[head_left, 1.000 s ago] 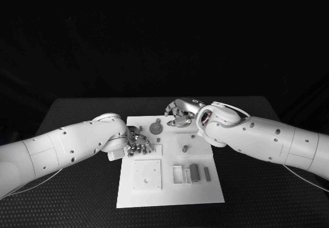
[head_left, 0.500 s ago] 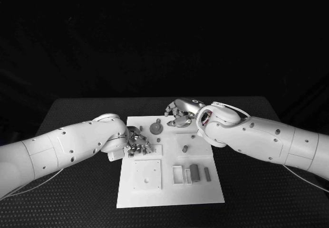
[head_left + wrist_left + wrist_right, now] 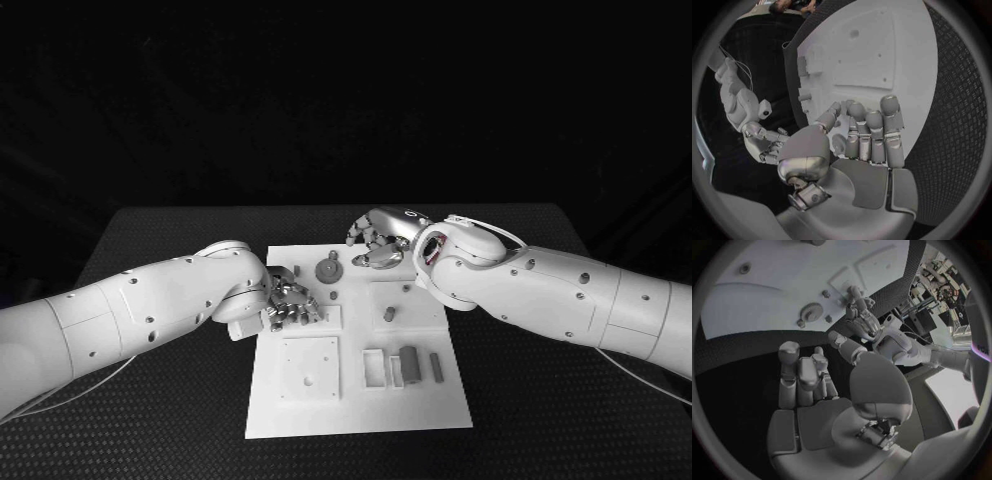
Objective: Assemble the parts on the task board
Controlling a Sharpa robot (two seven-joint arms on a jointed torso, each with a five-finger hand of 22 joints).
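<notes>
The white task board [image 3: 361, 405] lies in the middle of the table. My left hand [image 3: 293, 300] hovers over the board's left edge with its fingers [image 3: 873, 130] curled in and nothing visible between them. At the board's far edge my right hand [image 3: 378, 238] also has curled fingers [image 3: 803, 371] and nothing in them. A grey gear [image 3: 327, 269] stands on the board between the two hands, seen also as the gear [image 3: 808, 313] in the right wrist view. Near the board's middle a small peg [image 3: 388, 313] stands upright.
Two grey blocks [image 3: 410, 362] lie beside a white slotted holder [image 3: 375, 366] on the board's near right part. A square white plate [image 3: 310, 366] with small holes sits on the near left part. Black table [image 3: 144, 400] surrounds the board on both sides.
</notes>
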